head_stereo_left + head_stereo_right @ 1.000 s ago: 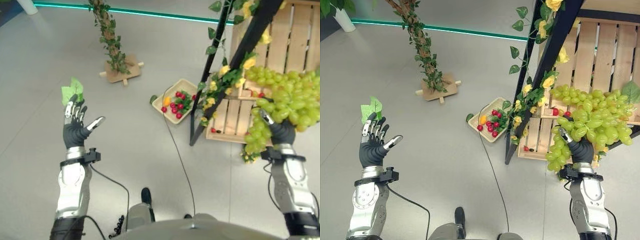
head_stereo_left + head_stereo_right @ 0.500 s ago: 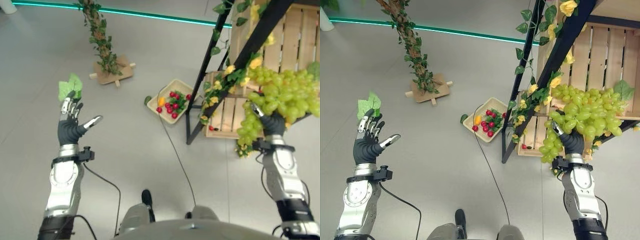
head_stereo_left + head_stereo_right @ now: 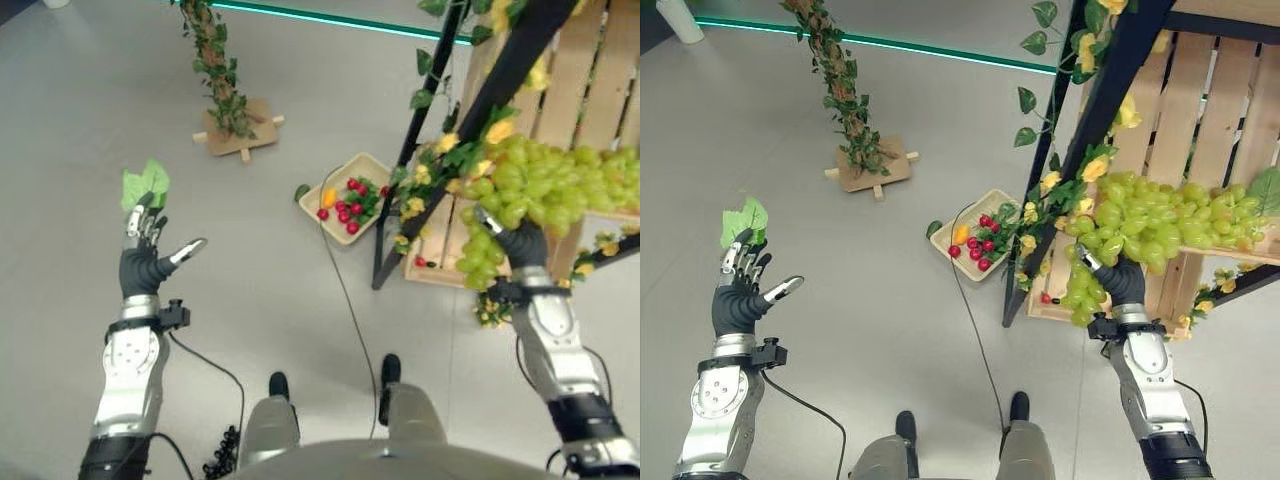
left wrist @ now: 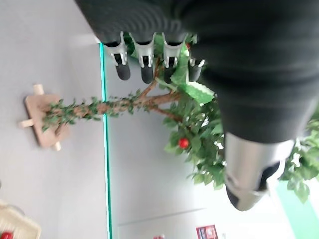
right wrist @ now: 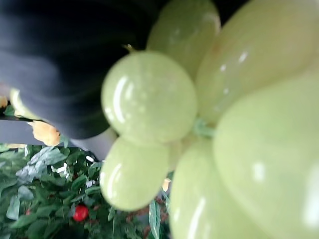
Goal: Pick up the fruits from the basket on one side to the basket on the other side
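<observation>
right hand (image 3: 1123,282) raised, fingers hidden by green grape bunch (image 3: 1150,220) beside wooden crate shelf (image 3: 1200,110), left hand (image 3: 737,295) raised over grey floor (image 3: 860,290), fingers straight, green leaf (image 3: 744,220) at fingertips, basket (image 3: 958,222) of red fruit on floor by black frame post (image 3: 1080,140)

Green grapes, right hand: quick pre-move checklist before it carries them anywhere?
1. Right hand is in the grapes: ok, the bunch drapes over it.
2. Fingers closed round the bunch: cannot tell, grapes hide them.
3. Bunch free of the wooden shelf: not ok, most of it lies against the slats.
4. Black frame post beside the bunch: not ok, close to the path.
5. Left hand free: ok, fingers straight, a green leaf at the fingertips.
6. Tray of red fruit on the floor: ok, unobstructed.
</observation>
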{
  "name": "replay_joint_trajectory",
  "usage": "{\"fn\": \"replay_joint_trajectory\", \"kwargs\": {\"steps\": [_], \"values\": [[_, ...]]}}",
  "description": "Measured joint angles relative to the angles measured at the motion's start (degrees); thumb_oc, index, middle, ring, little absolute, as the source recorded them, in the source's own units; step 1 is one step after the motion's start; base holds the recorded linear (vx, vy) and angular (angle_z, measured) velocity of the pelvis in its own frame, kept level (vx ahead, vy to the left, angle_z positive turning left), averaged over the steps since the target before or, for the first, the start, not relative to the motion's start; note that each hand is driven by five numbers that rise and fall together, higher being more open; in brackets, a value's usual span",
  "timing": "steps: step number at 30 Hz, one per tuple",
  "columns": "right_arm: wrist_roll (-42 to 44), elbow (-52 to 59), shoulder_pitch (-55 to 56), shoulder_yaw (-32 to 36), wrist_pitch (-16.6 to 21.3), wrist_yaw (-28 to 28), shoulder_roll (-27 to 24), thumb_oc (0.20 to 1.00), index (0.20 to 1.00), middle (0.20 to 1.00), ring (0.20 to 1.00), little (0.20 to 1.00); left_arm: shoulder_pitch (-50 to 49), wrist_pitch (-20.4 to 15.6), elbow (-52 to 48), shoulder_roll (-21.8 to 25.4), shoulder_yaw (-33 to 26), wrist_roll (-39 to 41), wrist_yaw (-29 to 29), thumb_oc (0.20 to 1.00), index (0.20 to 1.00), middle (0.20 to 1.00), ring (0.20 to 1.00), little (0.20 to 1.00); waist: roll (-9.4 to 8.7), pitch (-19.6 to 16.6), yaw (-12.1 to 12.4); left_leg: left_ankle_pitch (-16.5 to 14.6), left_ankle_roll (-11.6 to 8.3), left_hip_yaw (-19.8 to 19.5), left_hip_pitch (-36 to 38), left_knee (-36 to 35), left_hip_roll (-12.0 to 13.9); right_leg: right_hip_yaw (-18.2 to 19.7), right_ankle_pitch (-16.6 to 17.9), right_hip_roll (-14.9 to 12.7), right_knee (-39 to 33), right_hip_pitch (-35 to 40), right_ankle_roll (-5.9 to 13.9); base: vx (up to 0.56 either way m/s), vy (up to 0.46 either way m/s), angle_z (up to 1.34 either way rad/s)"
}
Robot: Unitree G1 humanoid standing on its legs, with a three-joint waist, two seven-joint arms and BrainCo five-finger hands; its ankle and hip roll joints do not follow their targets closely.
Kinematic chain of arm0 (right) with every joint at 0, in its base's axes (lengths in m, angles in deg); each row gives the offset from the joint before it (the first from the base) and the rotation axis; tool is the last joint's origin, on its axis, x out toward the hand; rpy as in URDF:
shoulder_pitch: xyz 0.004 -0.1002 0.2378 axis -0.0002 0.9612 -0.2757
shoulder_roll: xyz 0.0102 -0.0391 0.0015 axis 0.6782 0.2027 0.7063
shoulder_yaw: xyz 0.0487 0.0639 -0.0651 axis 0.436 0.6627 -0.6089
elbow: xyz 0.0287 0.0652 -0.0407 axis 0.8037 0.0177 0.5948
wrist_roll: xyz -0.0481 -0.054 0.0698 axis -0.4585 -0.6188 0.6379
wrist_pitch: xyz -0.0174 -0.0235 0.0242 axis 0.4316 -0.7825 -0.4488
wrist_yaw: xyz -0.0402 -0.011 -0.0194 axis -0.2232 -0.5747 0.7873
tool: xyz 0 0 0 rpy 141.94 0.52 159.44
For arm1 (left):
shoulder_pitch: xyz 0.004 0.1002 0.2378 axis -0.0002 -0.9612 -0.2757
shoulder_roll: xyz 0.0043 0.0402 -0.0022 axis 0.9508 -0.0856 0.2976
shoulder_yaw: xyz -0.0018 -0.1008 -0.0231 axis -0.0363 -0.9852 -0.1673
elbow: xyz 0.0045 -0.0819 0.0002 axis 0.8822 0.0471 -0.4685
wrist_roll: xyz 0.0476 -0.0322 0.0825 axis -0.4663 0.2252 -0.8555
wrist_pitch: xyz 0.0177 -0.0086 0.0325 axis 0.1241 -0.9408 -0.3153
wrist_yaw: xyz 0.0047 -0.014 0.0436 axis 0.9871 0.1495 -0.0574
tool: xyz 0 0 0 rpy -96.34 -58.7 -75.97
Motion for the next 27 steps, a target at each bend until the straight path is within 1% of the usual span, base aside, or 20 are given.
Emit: {"fn": "replay_joint_trajectory", "kwargs": {"steps": [1,3,5,7,8,9,10,11,12,13,14,16,18,20,22,23,24,26,27], "values": [[0.0,0.0,-0.2,-0.7,0.7,0.0,-1.0,0.2,0.2,0.2,0.2,0.2,0.3,0.0,-0.2,0.1,0.0,0.1,-0.1,1.0,1.0,1.0,1.0,1.0,0.21,-0.1,0.1,0.0,0.03,-0.3,-0.2,-1.1,0.6,-0.5,-0.7,0.3,1.3,-1.0,-0.48,0.05,-0.065,0.19],[0.0,0.1,-0.4,-1.1,1.0,0.0,-1.7,0.2,0.2,0.2,0.2,0.2,0.3,0.0,-0.5,0.1,0.2,0.6,-0.3,1.0,1.0,1.0,1.0,1.0,0.28,0.0,0.1,0.0,0.02,-0.3,-0.3,-2.2,0.6,-1.4,-1.0,0.2,1.6,-1.6,-0.83,0.04,-0.042,0.18],[0.0,-0.5,-1.3,-1.2,0.6,0.0,-2.6,0.2,0.2,0.2,0.2,0.2,0.2,0.1,-0.5,0.1,0.3,0.6,-0.3,1.0,1.0,1.0,1.0,1.0,0.45,0.1,0.2,0.1,0.14,-0.3,-0.5,-2.2,0.8,-1.6,-1.0,0.2,2.1,-1.8,-0.82,0.02,-0.014,0.12],[0.0,-1.8,-2.3,-1.2,0.6,0.3,-3.9,0.2,0.2,0.2,0.2,0.2,0.3,0.2,-0.5,0.3,0.7,0.7,-0.3,1.0,1.0,1.0,1.0,1.0,0.28,0.1,0.1,0.0,0.05,-0.3,-0.4,-3.7,0.3,-1.6,-1.1,-0.5,1.5,-1.9,-0.57,0.01,0.006,0.16],[0.0,-2.4,-3.0,-1.2,0.6,0.4,-4.3,0.2,0.2,0.2,0.2,0.2,0.4,0.2,-0.5,0.5,0.8,0.7,-0.3,1.0,1.0,1.0,1.0,1.0,0.07,0.2,0.0,0.0,0.08,-0.2,-0.7,-2.9,-0.3,-1.6,-0.9,-0.8,0.8,-2.2,-0.42,0.02,0.015,-0.07],[0.0,-3.5,-4.6,-1.2,0.5,0.6,-5.2,0.2,0.2,0.2,0.2,0.2,0.4,0.3,-0.5,0.5,1.0,0.7,-0.3,1.0,1.0,1.0,1.0,1.0,0.06,0.3,0.2,-0.7,0.94,0.2,-2.5,3.9,-1.0,-1.6,-0.4,-1.5,1.0,-3.0,0.29,0.02,0.014,-0.23],[0.0,-4.2,-5.7,-1.2,0.2,0.8,-5.6,0.2,0.2,0.2,0.2,0.2,0.0,0.3,-0.5,0.6,1.1,0.7,-0.3,1.0,1.0,1.0,1.0,1.0,0.92,0.3,0.7,-1.3,-0.37,-0.6,-2.4,4.0,-0.6,-1.5,0.2,-1.2,1.2,-3.0,0.85,0.01,0.014,-0.24],[0.1,-4.5,-6.0,-1.1,0.2,1.4,-5.6,0.2,0.2,0.2,0.2,0.2,-0.2,0.4,-0.5,0.8,1.1,0.7,-0.3,1.0,1.0,1.0,1.0,1.0,1.08,0.3,0.9,-1.2,-0.48,-0.2,-2.6,3.6,-0.6,-1.1,-0.3,-1.2,3.0,-3.4,1.71,0.01,0.017,0.07],[0.1,-5.2,-6.0,-1.1,0.0,2.6,-6.5,0.2,0.2,0.2,0.2,0.2,-0.4,0.4,-1.0,1.2,1.1,1.5,-0.3,1.0,1.0,1.0,1.0,1.0,0.58,0.1,0.6,-0.6,0.19,0.2,-2.4,2.2,-1.0,-0.6,-2.6,-1.3,9.1,-3.7,1.77,0.01,0.023,0.27],[0.1,-5.5,-6.0,-1.1,-0.1,2.6,-7.0,0.2,0.2,0.2,0.2,0.2,-0.7,0.4,-1.5,1.8,1.1,2.0,-0.3,1.0,1.0,1.0,1.0,1.0,-0.2,-0.3,0.4,-0.4,0.36,0.2,-2.5,1.3,-1.7,-0.4,-5.3,-1.4,8.7,-3.0,1.76,0.0,0.036,0.28],[0.1,-6.2,-7.1,-1.1,0.1,2.6,-7.9,0.2,0.2,0.2,0.2,0.2,-1.0,0.5,-1.5,2.4,1.0,2.3,-0.3,1.0,1.0,1.0,1.0,1.0,-0.1,0.0,0.4,0.2,0.67,0.2,-2.8,-0.3,-2.1,0.1,-5.7,-1.1,6.3,-3.1,-0.05,0.0,0.027,0.16],[0.1,-7.6,-8.5,-1.1,0.1,2.6,-7.9,0.2,0.2,0.2,0.2,0.2,-0.9,0.4,-1.5,2.4,1.1,2.3,-0.3,1.0,1.0,1.0,1.0,1.0,-0.14,0.1,0.3,1.0,1.51,0.2,-2.7,-1.2,-2.3,0.1,-5.1,-1.1,5.4,-3.0,0.16,-0.01,0.02,0.08],[0.6,-8.3,-9.2,-1.1,0.0,2.9,-7.9,0.2,0.2,0.2,0.2,0.2,-1.1,0.4,-1.4,2.4,1.0,2.3,-0.3,1.0,1.0,1.0,1.0,1.0,-0.2,0.1,0.3,1.5,1.3,0.2,-2.4,-2.1,-2.4,0.1,-4.9,-1.1,4.6,-2.7,0.51,-0.01,0.023,-0.06],[0.9,-8.5,-9.4,-0.6,0.0,3.3,-7.9,0.2,0.2,0.2,0.2,0.2,-0.9,0.5,-1.4,2.4,1.0,2.3,-0.3,1.0,1.0,1.0,1.0,1.0,-0.32,0.2,0.1,1.5,1.27,0.2,-2.4,-3.9,-2.6,-0.1,-4.3,-0.9,2.0,-2.3,1.47,0.01,0.006,0.02],[0.9,-8.5,-9.3,0.4,-0.1,3.3,-7.9,0.2,0.2,0.2,0.2,0.2,-0.8,0.5,-1.4,2.4,1.0,2.3,-0.3,1.0,1.0,1.0,1.0,1.0,-0.56,0.4,0.3,1.6,1.45,0.2,-2.8,-2.8,-3.0,-0.1,-4.0,-1.2,1.0,-2.3,1.59,0.01,0.006,-0.06],[1.0,-8.9,-9.3,1.1,-0.6,3.4,-7.7,0.2,0.2,0.2,0.2,0.2,-1.0,0.5,-1.4,2.4,1.0,2.3,-0.3,1.0,1.0,1.0,1.0,1.0,-0.35,0.4,0.5,2.1,1.54,0.1,-3.3,-1.4,-2.8,0.0,-3.5,-1.1,1.2,-1.9,2.37,0.0,0.0,0.0],[1.2,-9.3,-8.9,1.8,-0.8,3.6,-7.5,0.2,0.2,0.2,0.2,0.2,-1.1,0.5,-1.4,2.4,0.9,2.3,-0.3,1.0,1.0,1.0,1.0,1.0,-0.44,0.3,0.8,2.2,1.58,0.1,-3.1,-2.1,-2.9,0.0,-3.3,-1.1,0.9,-1.2,2.89,0.02,0.009,0.14],[1.3,-9.3,-8.2,3.0,-0.9,3.7,-7.3,0.2,0.2,0.2,0.2,0.2,-0.8,0.5,-1.4,2.8,0.8,2.3,-0.2,1.0,1.0,1.0,1.0,1.0,-1.29,0.4,0.1,2.3,1.41,0.3,-3.2,-3.3,-3.6,0.3,-3.5,-1.5,0.4,-1.5,2.49,0.02,0.004,0.25],[1.3,-9.4,-7.6,3.7,-0.9,3.8,-6.7,0.2,0.2,0.2,0.2,0.2,-1.0,0.5,-1.3,2.8,0.8,2.3,-0.2,1.0,1.0,1.0,1.0,1.0,-1.51,0.5,0.2,2.6,1.62,0.3,-3.5,-2.3,-3.9,0.3,-3.0,-1.8,-0.3,-1.3,1.94,0.0,0.0,0.0]]}}
